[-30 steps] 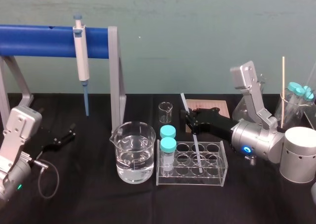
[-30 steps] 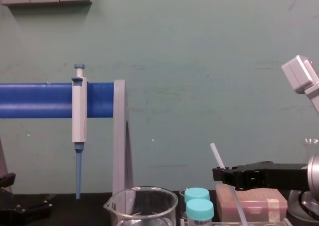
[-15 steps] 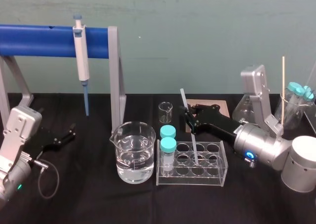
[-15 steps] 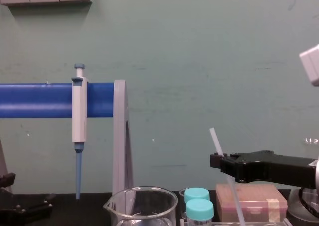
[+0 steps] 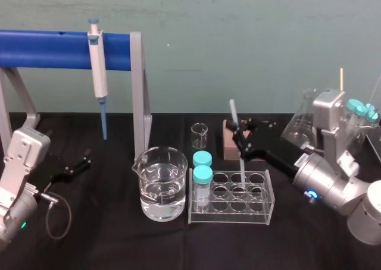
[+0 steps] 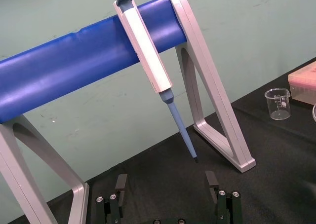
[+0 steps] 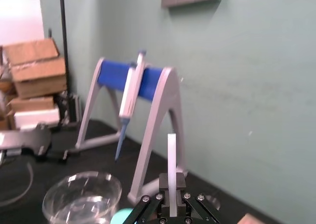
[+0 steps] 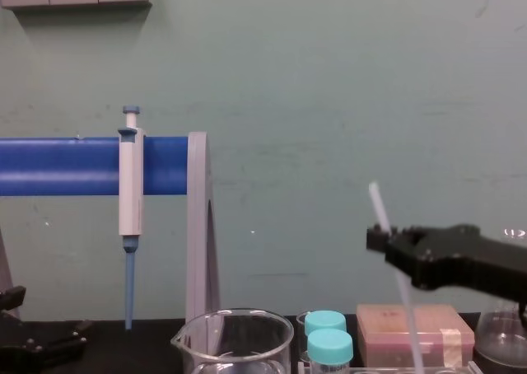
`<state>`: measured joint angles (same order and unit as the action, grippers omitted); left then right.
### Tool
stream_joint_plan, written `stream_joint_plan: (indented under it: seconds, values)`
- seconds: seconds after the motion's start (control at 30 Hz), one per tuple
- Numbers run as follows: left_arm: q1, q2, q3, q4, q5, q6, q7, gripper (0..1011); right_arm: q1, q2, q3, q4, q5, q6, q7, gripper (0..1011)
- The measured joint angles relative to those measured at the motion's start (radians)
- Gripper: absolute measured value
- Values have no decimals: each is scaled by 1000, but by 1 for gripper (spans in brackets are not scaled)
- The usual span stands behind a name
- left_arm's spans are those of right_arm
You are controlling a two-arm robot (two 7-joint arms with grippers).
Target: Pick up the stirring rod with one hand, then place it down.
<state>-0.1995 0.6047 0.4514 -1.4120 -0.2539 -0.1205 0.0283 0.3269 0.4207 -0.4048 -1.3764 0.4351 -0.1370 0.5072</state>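
right gripper (image 5: 240, 136): clamped on the stirring rod (image 5: 234, 111), above the tube rack (image 5: 262, 209).
stirring rod: nearly upright, near the table's (image 5: 107, 240) middle.
left gripper (image 5: 75, 165): jaws apart, empty, by the table's left edge.

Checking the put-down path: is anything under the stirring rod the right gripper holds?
Yes. The right gripper holds the stirring rod nearly upright, and the clear tube rack sits directly under its lower end. Two capped vials stand at the rack's left end, apart from the rod. The left gripper rests open far left.
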Motion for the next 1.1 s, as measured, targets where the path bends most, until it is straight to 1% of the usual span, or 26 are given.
stream_joint_plan:
  seconds: [0.07,0.1,0.2,0.23,0.33,0.37,0.4,0.47,0.53,0.67,0.77,1.1]
  values:
    - [0,0,0,0,0,0,0,1000,-6,-5,20,-15,1,-25,-7,71]
    - [0,0,0,0,0,0,0,1000,-9,-10,38,-27,5,-40,-13,70]
    - [0,0,0,0,0,0,0,1000,-12,-18,66,-47,16,-60,-24,71]
    - [0,0,0,0,0,0,0,1000,-13,-22,88,-63,24,-71,-33,70]
    - [0,0,0,0,0,0,0,1000,-16,-27,114,-84,31,-81,-47,70]
    - [0,0,0,0,0,0,0,1000,-19,-28,137,-101,30,-89,-61,71]
    - [0,0,0,0,0,0,0,1000,-19,-28,137,-101,30,-89,-61,71]
    - [0,0,0,0,0,0,0,1000,-21,-27,158,-111,20,-93,-80,71]
    - [0,0,0,0,0,0,0,1000,-24,-26,169,-114,10,-93,-94,71]
    - [0,0,0,0,0,0,0,1000,-35,-26,197,-119,-14,-76,-130,71]
    - [0,0,0,0,0,0,0,1000,-42,-28,210,-121,-26,-67,-142,71]
    - [0,0,0,0,0,0,0,1000,-60,-41,233,-133,-47,-54,-142,70]
